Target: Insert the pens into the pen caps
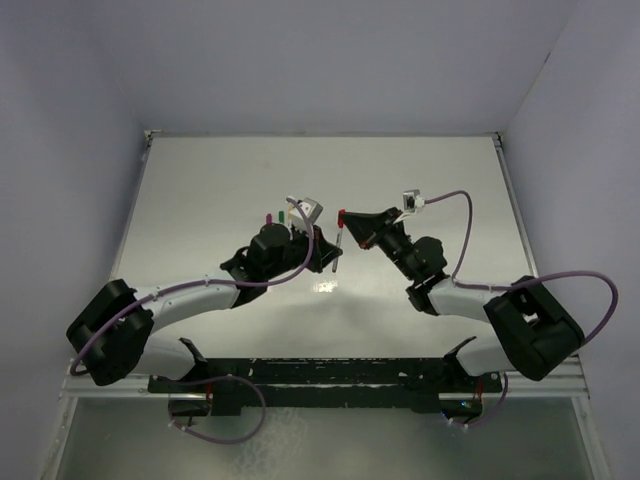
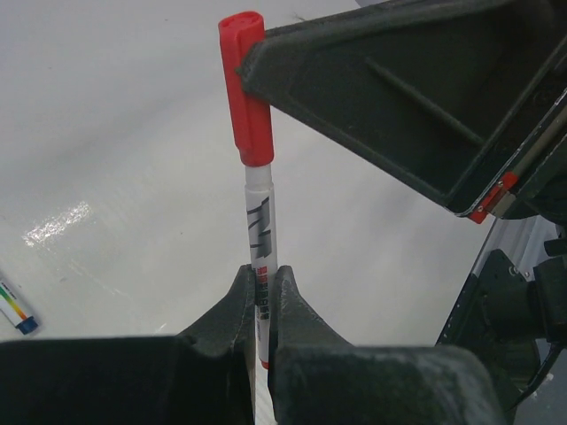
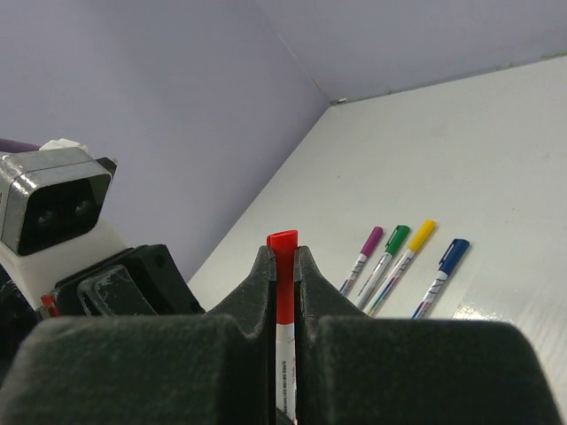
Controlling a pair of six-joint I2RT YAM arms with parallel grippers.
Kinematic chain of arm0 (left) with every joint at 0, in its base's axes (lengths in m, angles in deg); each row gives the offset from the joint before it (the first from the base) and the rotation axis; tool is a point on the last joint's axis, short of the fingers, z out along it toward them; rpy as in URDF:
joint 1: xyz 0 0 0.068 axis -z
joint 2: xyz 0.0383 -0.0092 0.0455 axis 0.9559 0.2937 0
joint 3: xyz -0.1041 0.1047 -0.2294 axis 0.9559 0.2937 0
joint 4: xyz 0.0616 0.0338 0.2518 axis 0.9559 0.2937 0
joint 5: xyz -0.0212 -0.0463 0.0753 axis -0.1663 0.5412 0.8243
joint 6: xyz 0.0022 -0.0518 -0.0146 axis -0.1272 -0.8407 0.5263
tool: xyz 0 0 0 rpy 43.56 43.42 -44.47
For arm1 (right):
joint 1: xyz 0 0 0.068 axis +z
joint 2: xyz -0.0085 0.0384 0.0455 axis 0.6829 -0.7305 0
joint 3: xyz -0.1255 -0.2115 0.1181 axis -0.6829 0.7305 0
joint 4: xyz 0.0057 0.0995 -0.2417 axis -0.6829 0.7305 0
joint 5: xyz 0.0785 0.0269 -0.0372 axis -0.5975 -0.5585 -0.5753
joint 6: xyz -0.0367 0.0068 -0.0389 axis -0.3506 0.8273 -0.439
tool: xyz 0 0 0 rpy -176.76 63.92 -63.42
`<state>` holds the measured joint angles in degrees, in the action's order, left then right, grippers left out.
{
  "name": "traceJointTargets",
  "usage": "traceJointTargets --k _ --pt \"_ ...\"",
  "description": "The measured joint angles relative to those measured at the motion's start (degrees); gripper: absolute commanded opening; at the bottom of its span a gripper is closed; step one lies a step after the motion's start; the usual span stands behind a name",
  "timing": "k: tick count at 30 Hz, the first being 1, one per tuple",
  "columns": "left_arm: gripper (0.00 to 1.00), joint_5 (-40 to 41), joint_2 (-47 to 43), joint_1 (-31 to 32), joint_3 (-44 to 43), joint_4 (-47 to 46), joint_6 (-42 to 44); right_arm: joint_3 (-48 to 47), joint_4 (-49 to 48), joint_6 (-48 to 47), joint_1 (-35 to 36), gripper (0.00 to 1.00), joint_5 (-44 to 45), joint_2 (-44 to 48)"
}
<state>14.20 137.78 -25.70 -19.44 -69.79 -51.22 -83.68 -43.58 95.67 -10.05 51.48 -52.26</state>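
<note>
Over the middle of the worktop the two arms meet on one red pen, held off the surface between them. The left gripper is pinched narrow on the lower part of the white barrel, its fingers pressed against both sides just under the printed lettering. The red cap sits on the upper end of that pen, and the right gripper is clamped tight around it, only the cap's top showing above its fingers. Whether the cap is pushed fully home I cannot tell.

Four more pens lie flat on the worktop, side by side with gaps between them, caps toward the far edge: a purple-capped pen, a green-capped pen, a yellow-capped pen and a blue-capped pen. From above they sit left of the middle, largely hidden behind the left arm
</note>
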Motion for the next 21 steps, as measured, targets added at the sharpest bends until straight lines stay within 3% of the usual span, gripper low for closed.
traceJointTargets --k 15,21 --pt "0.0 4.22 -1.73 -0.22 -0.2 -0.02 0.15 -0.44 -3.76 0.79 0.35 0.0 -3.06 -2.58" --pt "0.0 6.45 -1.95 -0.76 -1.38 2.23 2.21 -3.76 2.45 -0.74 1.18 0.0 -2.25 -2.45"
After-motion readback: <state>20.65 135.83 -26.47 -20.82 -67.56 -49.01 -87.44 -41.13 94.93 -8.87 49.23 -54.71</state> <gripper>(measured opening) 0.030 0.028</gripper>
